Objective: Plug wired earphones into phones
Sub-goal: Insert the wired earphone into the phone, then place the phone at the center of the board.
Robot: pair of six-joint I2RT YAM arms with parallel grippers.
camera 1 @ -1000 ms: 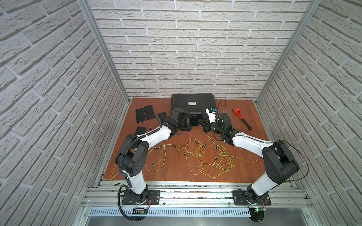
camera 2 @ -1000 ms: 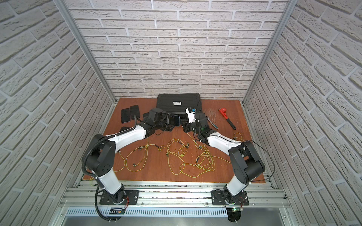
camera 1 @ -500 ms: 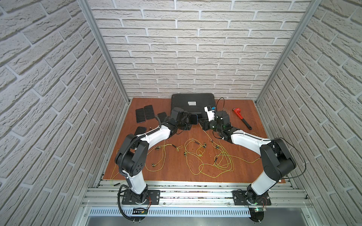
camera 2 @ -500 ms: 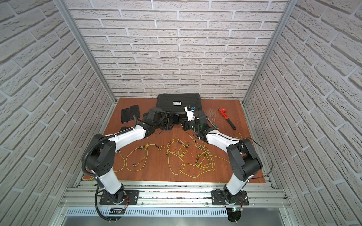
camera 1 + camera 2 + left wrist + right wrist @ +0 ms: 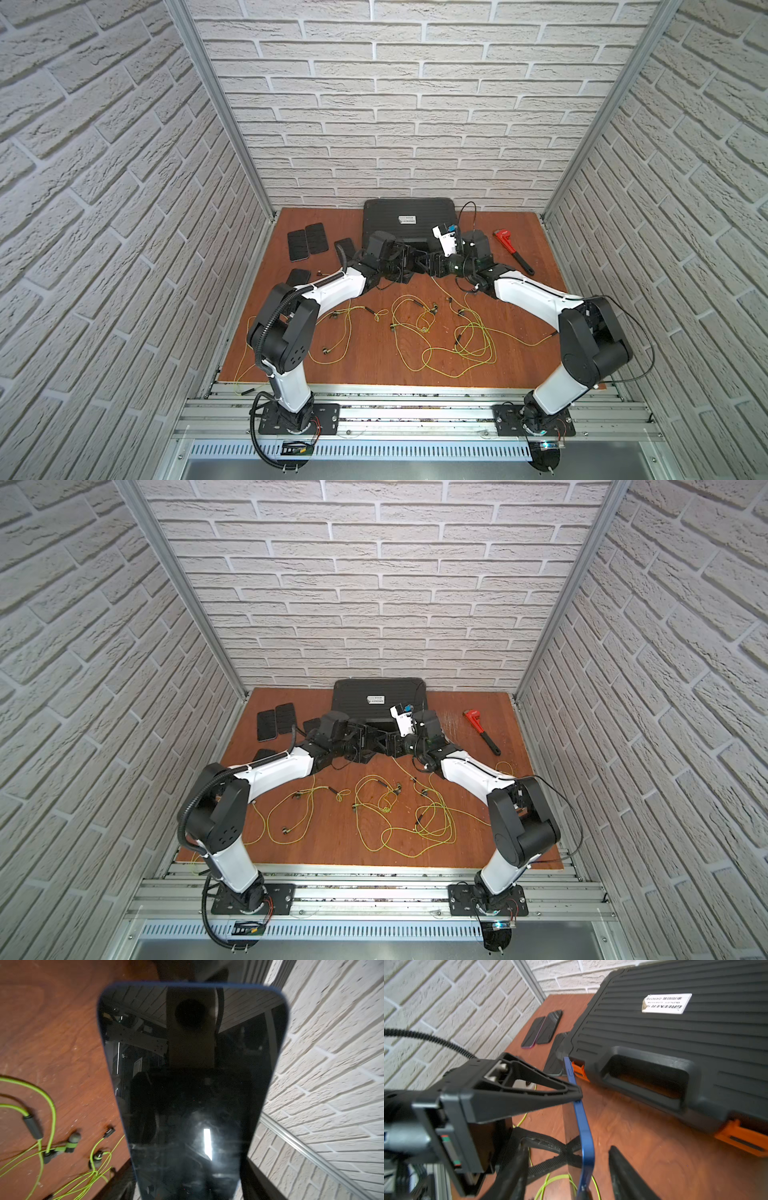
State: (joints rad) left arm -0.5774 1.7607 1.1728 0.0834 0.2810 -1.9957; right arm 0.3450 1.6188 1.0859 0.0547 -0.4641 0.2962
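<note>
Right hand (image 5: 568, 1145) newly open astride the phone (image 5: 580, 1118)

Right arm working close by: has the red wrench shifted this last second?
No. The red wrench lies where it did, equally far from the black case.

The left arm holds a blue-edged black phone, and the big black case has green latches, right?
Not green: the latches on the big black ribbed plastic case are orange, as the right wrist view shows. The left gripper does hold the flat black phone with the blue edge.
</note>
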